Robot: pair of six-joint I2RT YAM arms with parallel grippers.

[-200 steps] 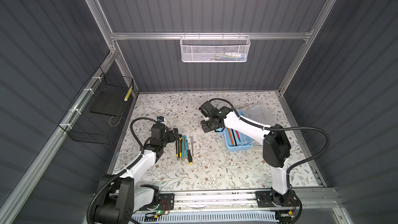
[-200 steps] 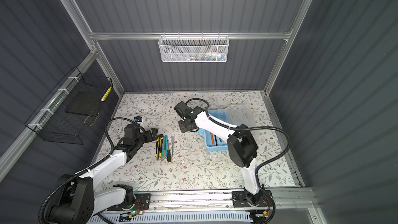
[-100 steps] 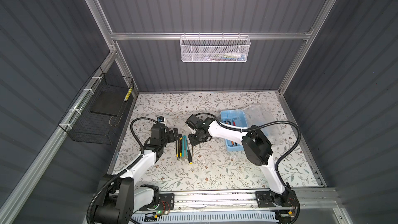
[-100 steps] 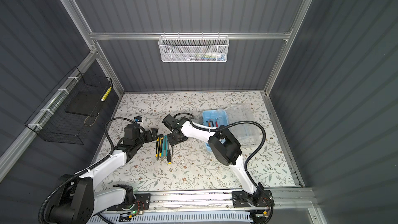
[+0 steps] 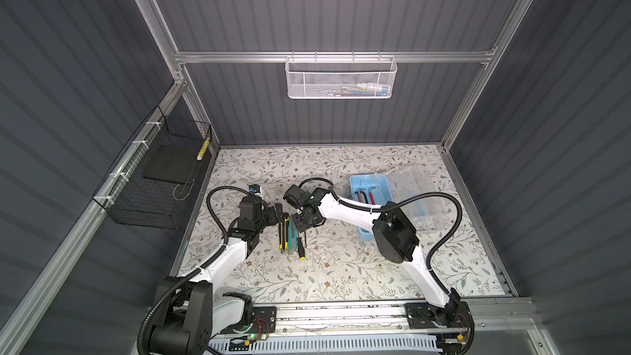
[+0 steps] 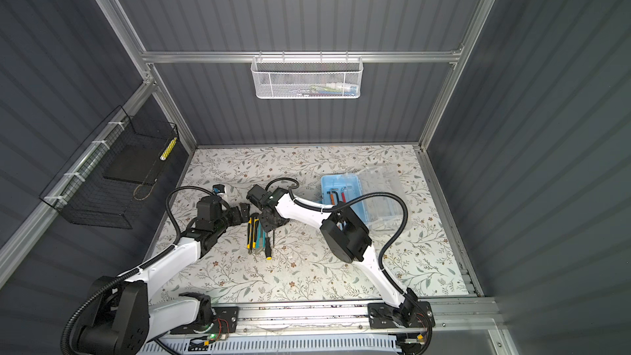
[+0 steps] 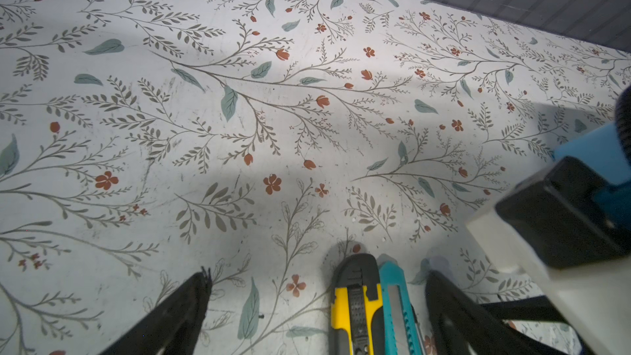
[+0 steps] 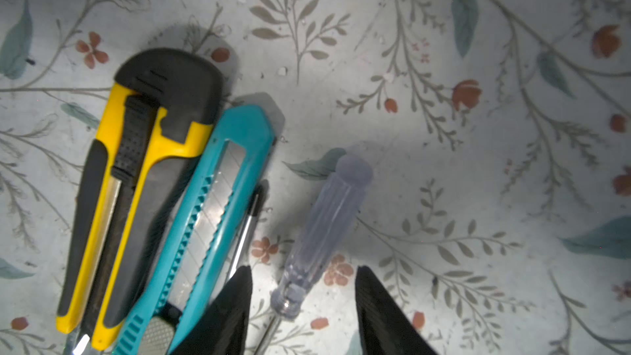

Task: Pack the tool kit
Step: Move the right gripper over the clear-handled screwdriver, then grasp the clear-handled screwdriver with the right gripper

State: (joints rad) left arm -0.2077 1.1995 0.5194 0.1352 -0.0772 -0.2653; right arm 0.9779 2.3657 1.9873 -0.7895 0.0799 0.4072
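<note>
**Tools Between Two Grippers**

On the table (image 5: 341, 268), a screwdriver (image 8: 327, 220) lies between the right gripper's (image 8: 303, 269) parted fingers, clear of both. A second screwdriver (image 8: 246, 230) lies just beside it, on the left gripper's side. Past that lie the near knife (image 8: 211, 216) and far knife (image 8: 136, 172), side by side. Their ends lie below the left gripper's (image 7: 317, 274) fingers. The tool kit (image 5: 368, 181) sits well apart, opposite the knives.

You had the left arm (image 5: 222, 261) reaching forward from its base, the left gripper (image 7: 317, 276) above the table and tilted down, its fingers (image 7: 184, 305) spread wide. You had the right arm (image 5: 348, 213) stretched across the middle, elbow raised and wrist bent down. The right gripper (image 8: 303, 269) pointed downward, fingers (image 8: 232, 305) partly apart and holding nothing. Both grippers sat close together.
</note>
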